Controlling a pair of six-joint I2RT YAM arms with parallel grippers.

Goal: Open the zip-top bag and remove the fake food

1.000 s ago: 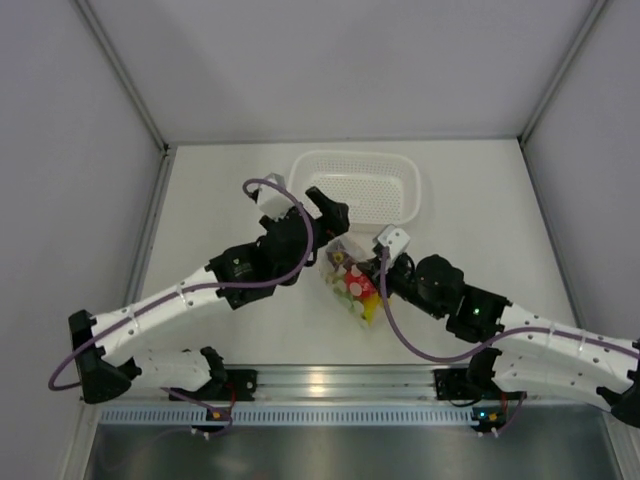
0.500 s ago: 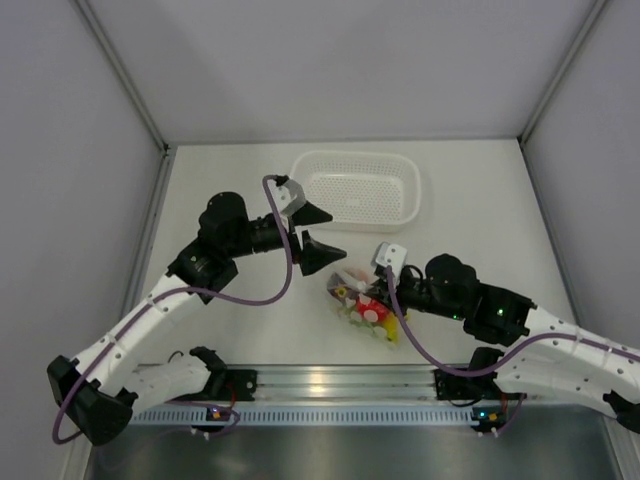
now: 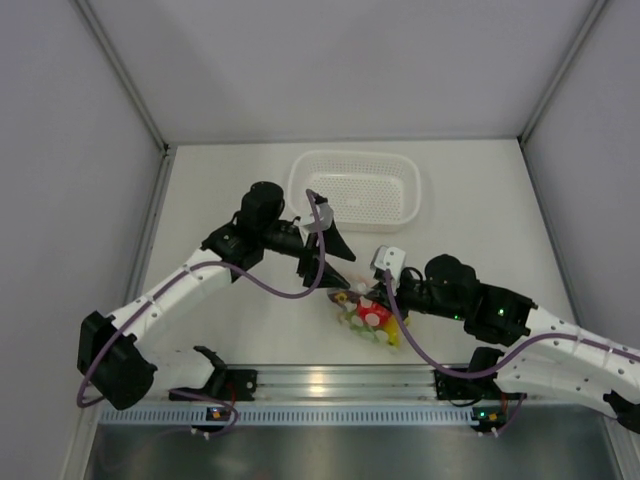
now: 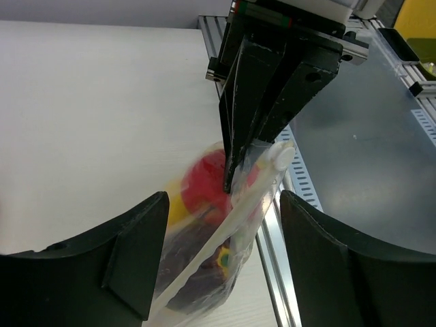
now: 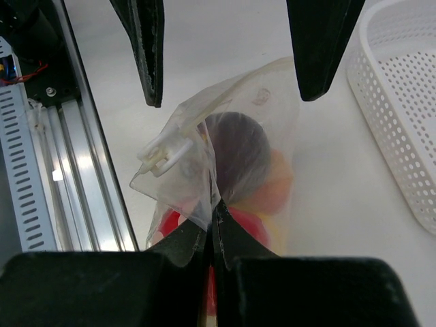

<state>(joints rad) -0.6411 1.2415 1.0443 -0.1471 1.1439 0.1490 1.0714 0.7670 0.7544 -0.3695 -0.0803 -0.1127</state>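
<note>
White table (image 3: 200,190), right gripper (image 5: 212,206) pinching the zip-top bag (image 5: 252,157) mid-frame; left gripper (image 4: 223,225), jaws apart, should grab the opposite lip squarely

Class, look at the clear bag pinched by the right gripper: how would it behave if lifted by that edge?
Probably floppy: the zip-top bag creases where the right gripper pinches it. Likely bottom-heavy: the fake food bulges inside, so it may sag and swing. The film looks glossy, perhaps slippery.
</note>
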